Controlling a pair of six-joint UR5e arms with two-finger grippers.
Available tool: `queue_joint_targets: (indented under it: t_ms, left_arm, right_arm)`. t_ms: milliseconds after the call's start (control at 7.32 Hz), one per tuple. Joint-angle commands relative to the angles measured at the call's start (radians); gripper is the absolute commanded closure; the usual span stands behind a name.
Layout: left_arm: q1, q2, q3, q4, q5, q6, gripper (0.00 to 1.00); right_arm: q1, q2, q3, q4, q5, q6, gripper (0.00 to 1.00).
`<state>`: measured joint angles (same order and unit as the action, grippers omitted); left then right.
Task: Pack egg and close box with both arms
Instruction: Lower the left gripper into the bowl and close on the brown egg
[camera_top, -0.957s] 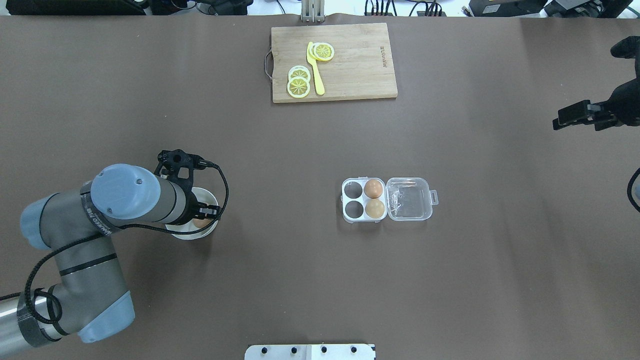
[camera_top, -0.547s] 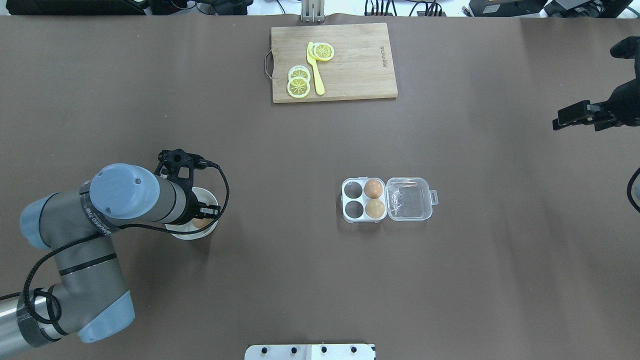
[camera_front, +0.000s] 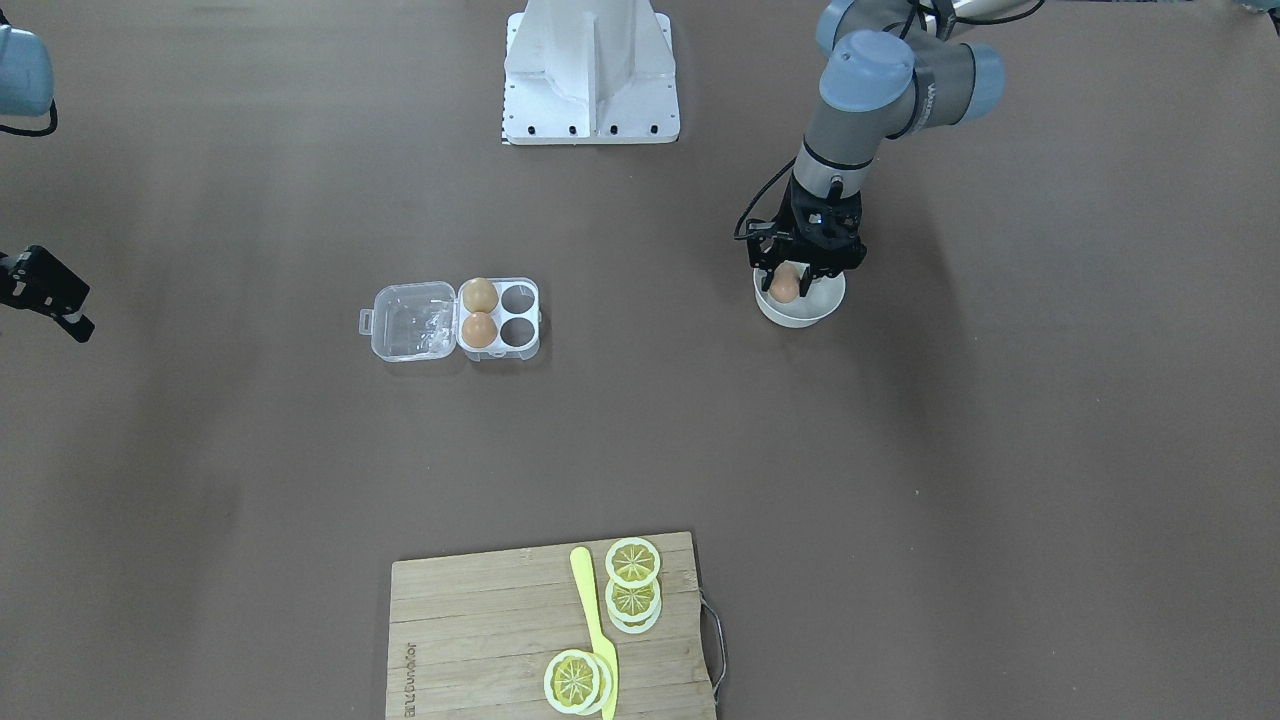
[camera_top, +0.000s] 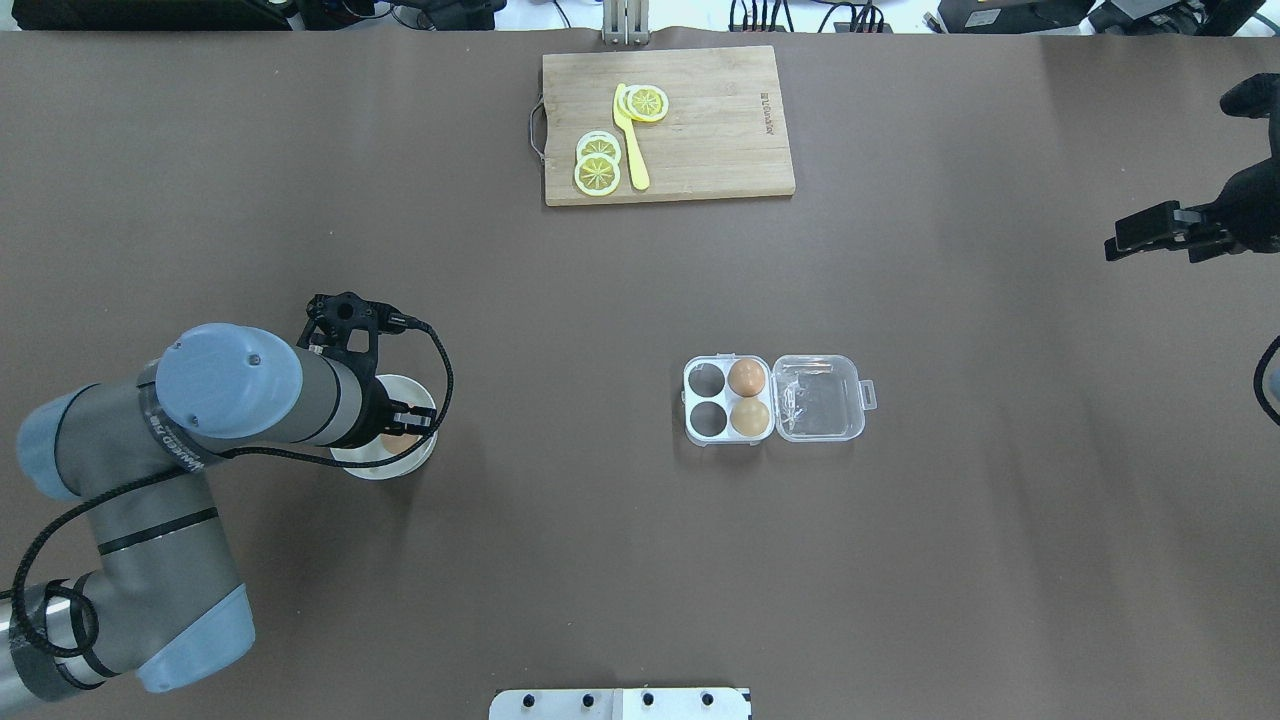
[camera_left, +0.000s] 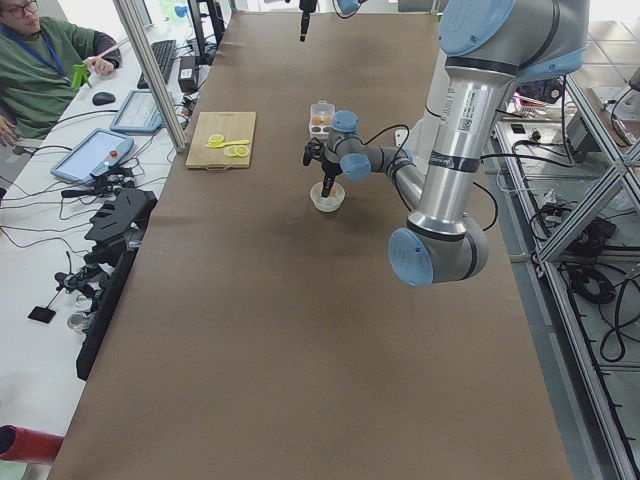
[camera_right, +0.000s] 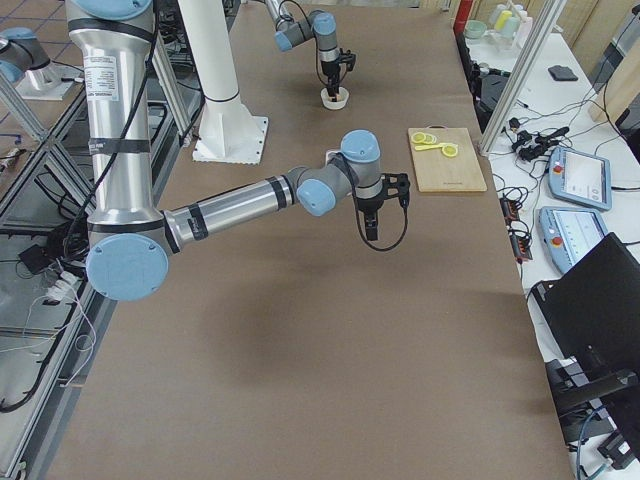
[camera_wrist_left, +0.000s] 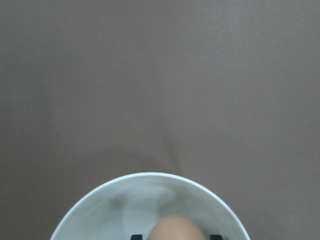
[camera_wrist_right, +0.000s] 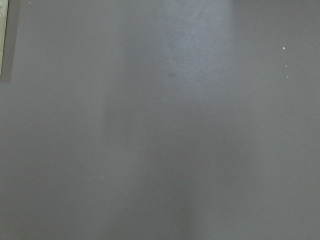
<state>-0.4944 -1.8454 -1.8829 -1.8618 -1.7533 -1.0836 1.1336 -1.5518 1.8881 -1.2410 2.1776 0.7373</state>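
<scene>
A light-brown egg (camera_front: 785, 288) sits between the fingers of my left gripper (camera_front: 787, 283) inside a round white bowl (camera_front: 802, 313). The left wrist view shows this egg (camera_wrist_left: 175, 228) at the bottom edge, with a black fingertip close on each side. The gripper looks shut on it. From overhead my left arm hides most of the egg (camera_top: 392, 440). The clear box (camera_top: 818, 400) lies at mid-table with its lid open flat to the right. It holds two brown eggs (camera_top: 746, 378) in the cells beside the lid; the other two cells are empty. My right gripper (camera_top: 1140, 232) hovers open, far to the right.
A wooden cutting board (camera_top: 715, 130) with lemon slices (camera_top: 598, 168) and a yellow knife (camera_top: 630, 145) lies at the far edge. The white pedestal (camera_front: 592, 70) stands at the robot's side. A seated person (camera_left: 40, 75) is beside the table.
My left arm's elbow and wrist have shifted a little to the left, with the gripper still in the bowl around the egg. The right arm and the box have not moved.
</scene>
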Motion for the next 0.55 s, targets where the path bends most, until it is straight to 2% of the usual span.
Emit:
queue_joint_targets:
  t_ms: [0,410]
  left_arm:
    - [-0.009,0.012,-0.070,0.004,-0.003,0.001,1.00]
    - [-0.007,-0.070,-0.070,0.000,0.000,-0.016,1.00]
  right_arm:
    - [0.000,-0.004,0.000,0.002,-0.002,0.001,0.00]
    - [0.002,-0.025,-0.003,-0.005,-0.025,-0.001,0.00]
